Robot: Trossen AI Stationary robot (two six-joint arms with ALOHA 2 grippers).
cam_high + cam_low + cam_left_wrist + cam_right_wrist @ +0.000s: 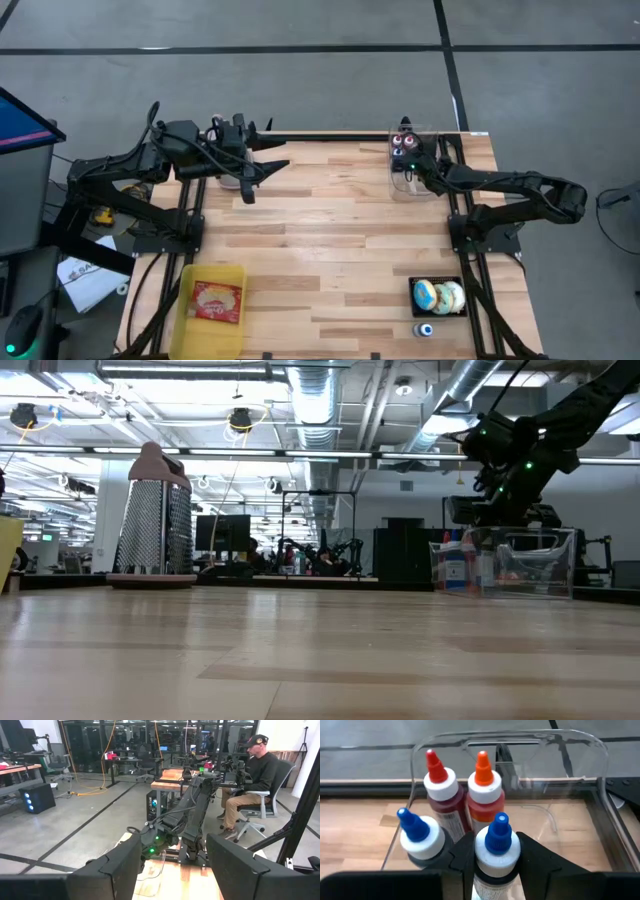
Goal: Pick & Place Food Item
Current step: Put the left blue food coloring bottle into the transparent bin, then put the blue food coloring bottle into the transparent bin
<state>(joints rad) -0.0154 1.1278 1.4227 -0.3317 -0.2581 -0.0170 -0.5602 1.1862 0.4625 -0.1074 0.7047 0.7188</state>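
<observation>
A clear plastic bin point(580, 750) stands at the table's far right edge point(402, 186). In it stand small bottles: one red-capped point(439, 777), one orange-capped point(484, 777) and one blue-capped point(415, 832). My right gripper point(497, 855) reaches down into the bin point(405, 150) and is shut on a second blue-capped bottle point(498, 837). My left gripper point(172, 865) hangs open above the table's far left point(262, 172), pointing level, with nothing between its fingers. My right gripper pinches the blue-capped bottle by its white collar point(496, 859), just below the blue cap, one finger point(461, 854) on each side. The fingers slant down into the bin from the table's right side. The bottle stands upright; the gripper hides its base.
A yellow tray point(190, 278) with a red packet point(217, 301) lies near left. A black tray point(412, 284) with round pastries point(438, 296) lies near right, and a small blue-capped thing point(425, 329) lies beside it. A metal grater point(152, 520) stands far left. A person point(252, 775) sits beyond the table.
</observation>
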